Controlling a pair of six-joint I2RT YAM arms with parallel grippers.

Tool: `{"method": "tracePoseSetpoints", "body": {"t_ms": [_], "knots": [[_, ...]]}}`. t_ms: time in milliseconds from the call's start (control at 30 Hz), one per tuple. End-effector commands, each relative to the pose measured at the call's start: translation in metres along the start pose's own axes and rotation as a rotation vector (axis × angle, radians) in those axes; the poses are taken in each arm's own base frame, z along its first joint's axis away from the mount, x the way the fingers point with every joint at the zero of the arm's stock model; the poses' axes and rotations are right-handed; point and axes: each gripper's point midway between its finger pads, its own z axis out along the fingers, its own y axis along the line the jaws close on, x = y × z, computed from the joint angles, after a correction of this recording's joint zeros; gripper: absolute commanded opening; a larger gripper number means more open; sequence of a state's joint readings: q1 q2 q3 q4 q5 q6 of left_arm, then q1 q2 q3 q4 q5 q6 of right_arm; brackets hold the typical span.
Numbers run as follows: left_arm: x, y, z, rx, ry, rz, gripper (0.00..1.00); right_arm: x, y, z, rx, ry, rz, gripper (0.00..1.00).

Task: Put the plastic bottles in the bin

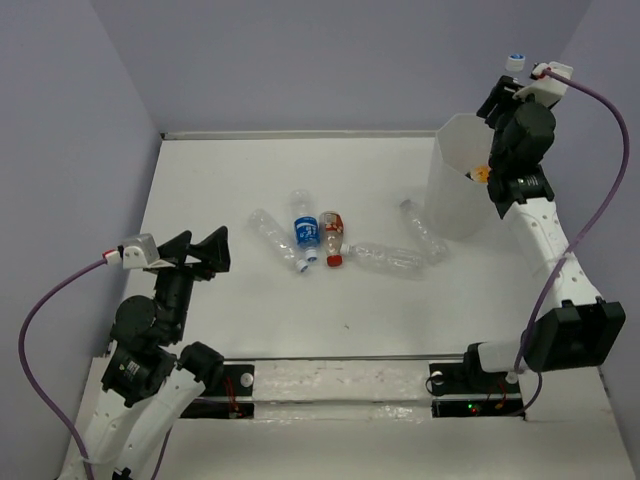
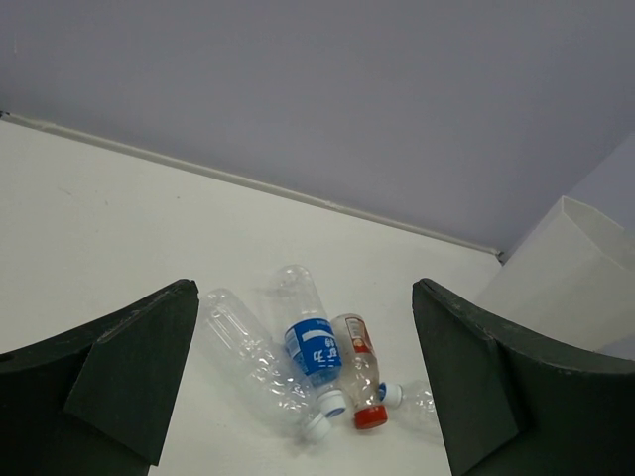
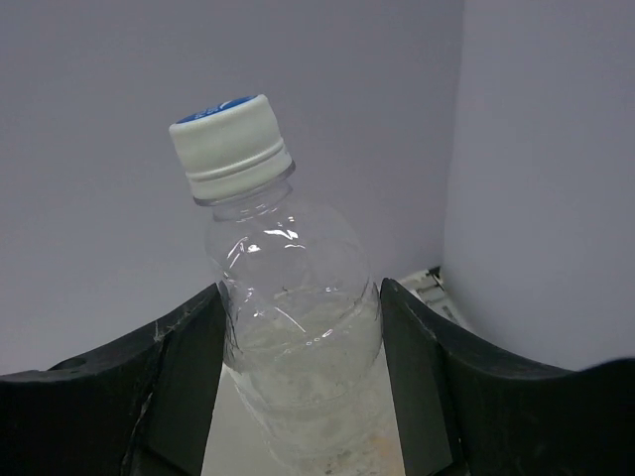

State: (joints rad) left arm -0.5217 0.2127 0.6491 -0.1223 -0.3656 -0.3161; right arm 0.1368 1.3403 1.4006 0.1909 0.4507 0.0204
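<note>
Right gripper (image 3: pixel 303 327): pinching a bottle (image 3: pixel 268 238) across its upper body, neck up, raised above the bin (image 1: pixel 455 190) at the far right.

Handling: the bottle looks empty, so I judge it light, thin-walled and easily crushed. Grip the body near the middle with modest force. The smooth plastic may slip.

Appearance: clear, slightly dented, white cap (image 3: pixel 230 144) with blue on top.

Left gripper (image 1: pixel 200 248): spread wide, holding nothing, above the near-left table (image 1: pixel 200 180).

Five bottles lie mid-table: three clear, one blue-labelled bottle (image 1: pixel 304 230) and one red-capped bottle (image 1: pixel 332 237) side by side.
</note>
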Motion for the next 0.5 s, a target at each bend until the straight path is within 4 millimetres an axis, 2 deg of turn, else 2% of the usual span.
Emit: {"method": "tracePoseSetpoints", "body": {"t_ms": [0,100,133,167,267,300,333,367,433,467], "knots": [[-0.013,-0.008,-0.001,0.036,-0.045,-0.008,0.99,0.008,-0.032,0.019,0.036,-0.019,0.129,0.59],[-0.013,-0.009,0.000,0.040,-0.042,-0.009,0.99,0.005,-0.026,0.009,-0.008,-0.013,0.148,0.94],[-0.012,-0.009,0.001,0.039,-0.040,-0.009,0.99,0.003,-0.022,0.006,-0.037,-0.007,0.152,0.97],[-0.011,-0.010,0.002,0.041,-0.036,-0.008,0.99,-0.010,-0.012,0.001,-0.092,-0.015,0.178,0.99],[-0.008,-0.009,0.004,0.034,-0.026,-0.003,0.99,-0.013,0.009,-0.012,-0.207,0.036,0.220,0.97],[-0.008,-0.008,0.004,0.029,-0.027,-0.002,0.99,-0.015,0.031,-0.023,-0.308,0.062,0.245,0.93],[-0.008,-0.007,0.005,0.024,-0.025,0.000,0.99,-0.006,0.062,-0.040,-0.424,0.115,0.256,0.90],[-0.007,-0.007,0.005,0.021,-0.021,0.001,0.99,0.000,0.079,-0.050,-0.472,0.141,0.260,0.87],[-0.005,-0.006,0.007,0.012,-0.016,0.004,0.99,0.027,0.111,-0.071,-0.542,0.214,0.230,0.77],[-0.005,-0.005,0.007,0.010,-0.015,0.005,0.99,0.039,0.146,-0.094,-0.624,0.254,0.226,0.72]]}}
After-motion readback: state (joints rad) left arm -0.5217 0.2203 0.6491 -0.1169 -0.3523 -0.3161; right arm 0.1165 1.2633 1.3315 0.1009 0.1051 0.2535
